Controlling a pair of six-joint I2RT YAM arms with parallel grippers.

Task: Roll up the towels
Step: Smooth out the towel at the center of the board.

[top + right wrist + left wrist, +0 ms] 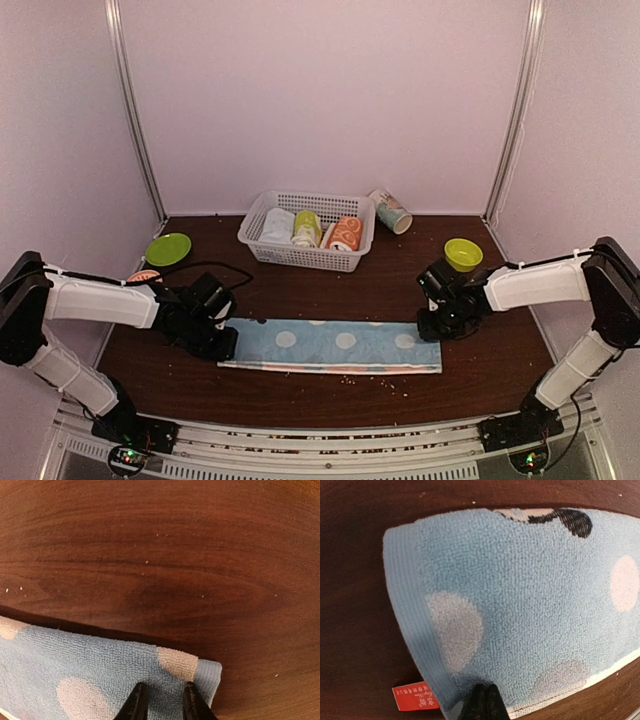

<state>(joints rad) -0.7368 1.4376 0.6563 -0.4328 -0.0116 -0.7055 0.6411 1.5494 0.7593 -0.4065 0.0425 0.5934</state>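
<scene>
The left gripper [482, 706], fingers pressed together, is sitting on the left end of the light blue spotted terry towel [340, 346]; I cannot tell whether it is catching cloth. The right gripper [162, 699], fingers narrowly parted, is straddling the right end. The towel is lying flat along the near side of the dark wooden table [400, 280]. A shallow bite risks slipping off, skewing the roll.

- White plastic lattice basket [262, 212] set at the back of the dark brown wooden table [380, 290].
- Pale rolled towel [278, 226] and yellow-green rolled towel [307, 228] held in the basket.
- Printed paper cup [390, 211] lying on its side just beside the basket.
- Round green plate [168, 249] placed at the left.
- Yellow-green bowl [463, 254] placed at the right.
- Pale crumbs [350, 378] scattered near the front edge.
</scene>
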